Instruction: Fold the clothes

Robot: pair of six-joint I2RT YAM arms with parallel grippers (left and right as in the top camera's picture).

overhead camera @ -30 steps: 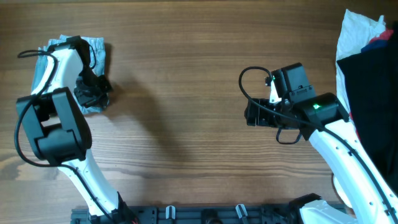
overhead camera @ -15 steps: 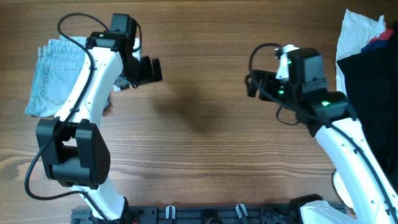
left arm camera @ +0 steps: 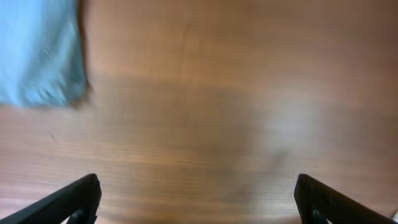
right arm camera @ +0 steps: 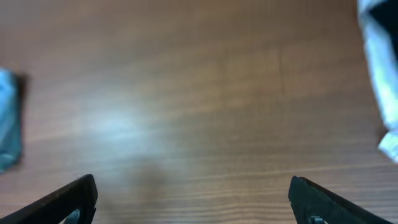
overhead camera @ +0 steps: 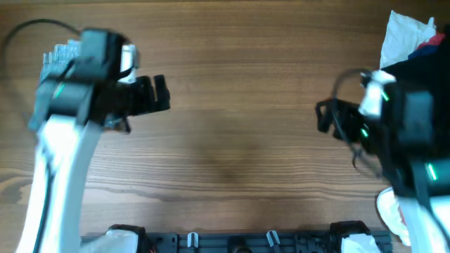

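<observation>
The clothes, light blue denim shorts (overhead camera: 59,55), lie folded at the table's far left, mostly hidden under my left arm in the overhead view. In the left wrist view a corner of the shorts (left arm camera: 37,53) shows at the top left. They also appear as a blue patch of shorts (right arm camera: 7,121) at the left edge of the right wrist view. My left gripper (overhead camera: 156,94) hangs to the right of them, open, with only bare wood between its fingers (left arm camera: 81,196). My right gripper (overhead camera: 325,117) hovers over the right half of the table, open and empty.
A pile of white, dark navy and red garments (overhead camera: 415,49) fills the far right edge; its white cloth (right arm camera: 379,74) shows in the right wrist view. The wooden table (overhead camera: 232,140) lies bare between the arms. A black rail (overhead camera: 232,242) runs along the front edge.
My left gripper let go of the shorts, opened wide and rose away to their right. My right arm pulled back to the right. Both arms are blurred by motion.
</observation>
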